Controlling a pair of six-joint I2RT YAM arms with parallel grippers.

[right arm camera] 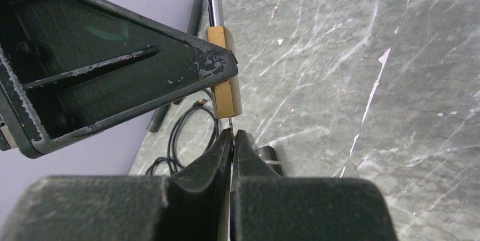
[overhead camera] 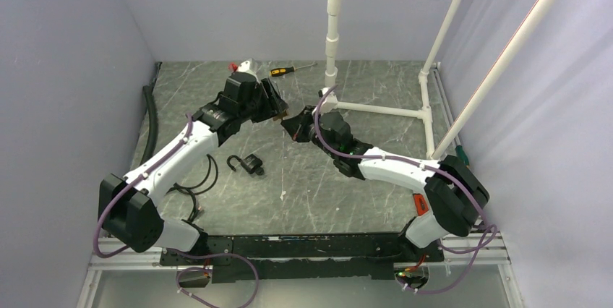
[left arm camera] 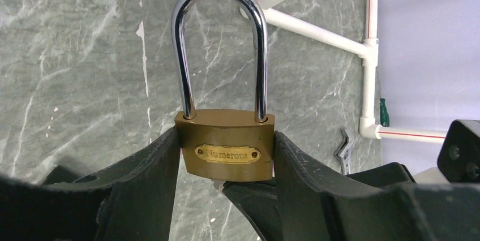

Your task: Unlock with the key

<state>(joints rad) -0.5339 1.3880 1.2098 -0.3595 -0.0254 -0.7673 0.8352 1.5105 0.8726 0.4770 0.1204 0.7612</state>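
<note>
A brass padlock (left arm camera: 226, 145) with a tall steel shackle (left arm camera: 221, 3) hangs above the table, both shackle legs seated in the body. My left gripper (left arm camera: 226, 159) is shut on the body's two sides. From below, my right gripper (right arm camera: 232, 134) is shut on the key (right arm camera: 231, 123). Only a thin metal sliver of the key shows, running from the fingertips into the underside of the padlock (right arm camera: 225, 71). In the top view the left gripper (overhead camera: 278, 109) and the right gripper (overhead camera: 295, 129) meet at mid-table. The left gripper's finger (right arm camera: 113, 71) fills the right wrist view's upper left.
A second, black padlock (overhead camera: 247, 164) lies on the marble table left of centre. A yellow-handled screwdriver (overhead camera: 289, 70) lies at the back. The white pipe frame (overhead camera: 376, 109) stands at back right, with a wrench (left arm camera: 342, 153) near it. A black hose (overhead camera: 149, 120) runs along the left wall.
</note>
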